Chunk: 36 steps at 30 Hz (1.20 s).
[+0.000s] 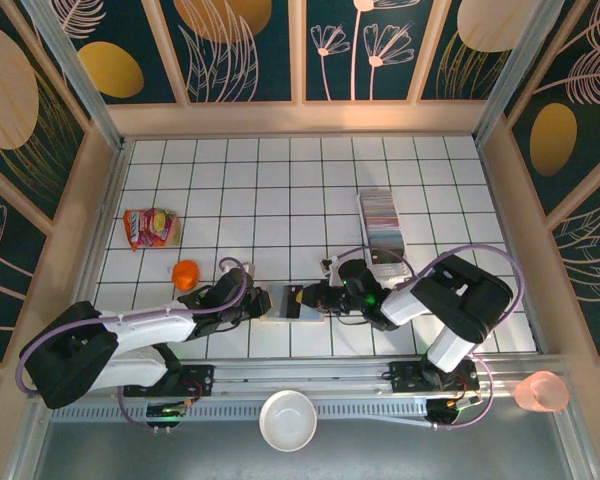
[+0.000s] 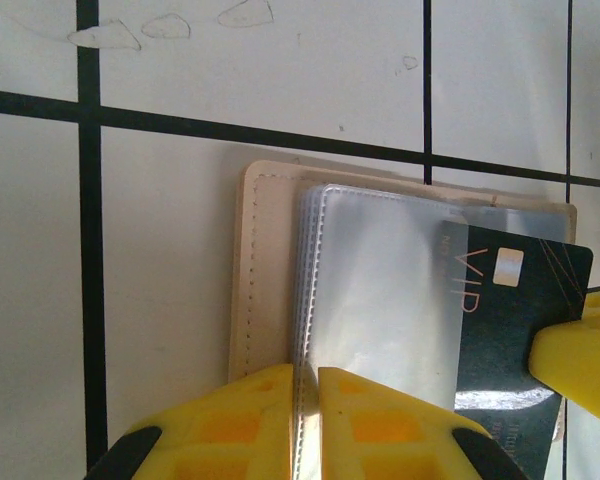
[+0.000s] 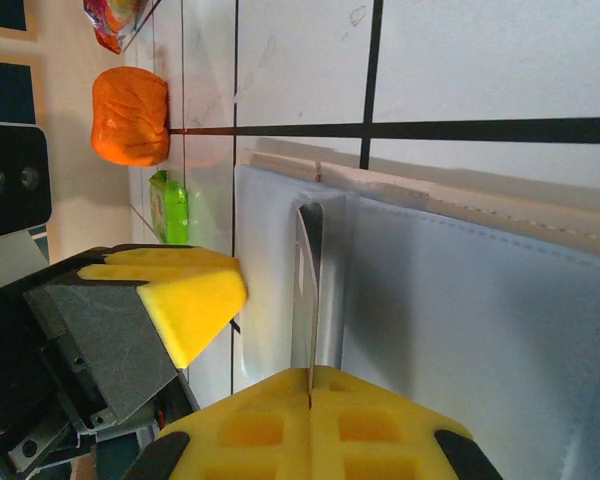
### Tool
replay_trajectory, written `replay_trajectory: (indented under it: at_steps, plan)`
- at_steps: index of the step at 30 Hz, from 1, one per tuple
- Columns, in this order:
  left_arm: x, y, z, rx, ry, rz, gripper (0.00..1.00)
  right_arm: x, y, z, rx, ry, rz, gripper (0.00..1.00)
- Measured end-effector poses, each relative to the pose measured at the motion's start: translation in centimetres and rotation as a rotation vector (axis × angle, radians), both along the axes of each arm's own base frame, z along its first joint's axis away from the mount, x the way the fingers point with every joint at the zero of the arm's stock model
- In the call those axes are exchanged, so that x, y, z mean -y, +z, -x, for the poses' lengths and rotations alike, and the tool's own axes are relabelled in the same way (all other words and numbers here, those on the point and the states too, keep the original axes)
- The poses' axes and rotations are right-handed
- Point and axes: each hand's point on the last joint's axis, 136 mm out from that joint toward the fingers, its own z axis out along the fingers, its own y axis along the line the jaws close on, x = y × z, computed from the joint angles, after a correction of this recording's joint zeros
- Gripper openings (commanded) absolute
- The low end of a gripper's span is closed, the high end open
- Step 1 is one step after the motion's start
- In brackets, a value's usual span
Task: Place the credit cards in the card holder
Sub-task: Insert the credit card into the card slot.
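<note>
Your left claw (image 2: 307, 382) is all but closed, pinching the near edge of the clear sleeves (image 2: 380, 300) of the holder (image 2: 265, 270). Your right claw (image 3: 310, 385) is fully closed on a dark card (image 2: 520, 290), gripping it by its edge. In the right wrist view the card stands edge-on between the pads.

From above, your left arm (image 1: 150, 325) lies low, stretched from its base towards the middle of the table. Your right arm (image 1: 450, 300) is folded at the elbow and reaches leftward. The two claws face each other, with the holder between them.

The holder lies open and flat on the white tiles, its tan cover underneath and the sleeves on top. The card sits partly under the top sleeve, and its outer end is bare at the right claw's finger (image 2: 580, 350). The other cards (image 1: 380, 215) stand in a packed row further out, beyond your right arm, well apart from both claws.
</note>
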Motion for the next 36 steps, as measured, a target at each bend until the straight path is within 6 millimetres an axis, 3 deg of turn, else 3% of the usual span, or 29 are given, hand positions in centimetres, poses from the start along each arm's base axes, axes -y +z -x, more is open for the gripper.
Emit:
replay_trajectory:
  at_steps: [18,26,33,36]
  plan:
    - [-0.1,-0.1,0.0,0.003,0.000,-0.004,0.12,-2.4,0.3,-0.2,-0.009,0.045,0.025,0.04]
    - [-0.3,-0.1,0.0,0.013,0.003,0.003,0.12,-3.3,-0.2,-0.5,-0.001,0.056,0.107,0.13]
    - [-0.5,0.1,0.2,0.022,0.003,0.012,0.12,-3.8,-0.7,-0.6,0.017,0.072,0.184,0.34]
    - [-0.5,0.1,0.3,0.022,0.002,0.014,0.12,-3.7,-0.1,-0.7,0.050,0.075,0.224,0.35]
